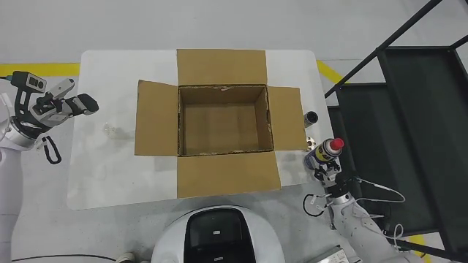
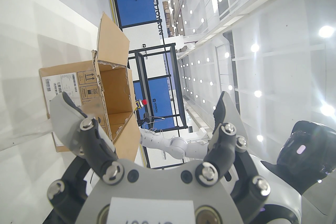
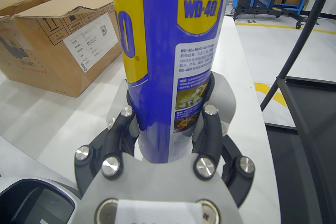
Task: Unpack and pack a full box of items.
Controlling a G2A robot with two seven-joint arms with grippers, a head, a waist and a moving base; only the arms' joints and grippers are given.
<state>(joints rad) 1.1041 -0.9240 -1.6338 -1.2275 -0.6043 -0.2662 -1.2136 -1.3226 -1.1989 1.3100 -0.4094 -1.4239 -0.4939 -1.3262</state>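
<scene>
Can (image 3: 168, 46) in right gripper (image 3: 170, 104) — seemingly upright

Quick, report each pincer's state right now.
Left pincer: open, holding nothing.
Right pincer: closed on the spray can.

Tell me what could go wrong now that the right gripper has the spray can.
1. The right gripper clamps the spray can low, near its base, so the tall can might tip in a fast swing.
2. The box flap lies spread between can and box opening; a low path could catch it.
3. A small dark cylinder stands close by, near the edge of the table, and could get knocked off.
</scene>
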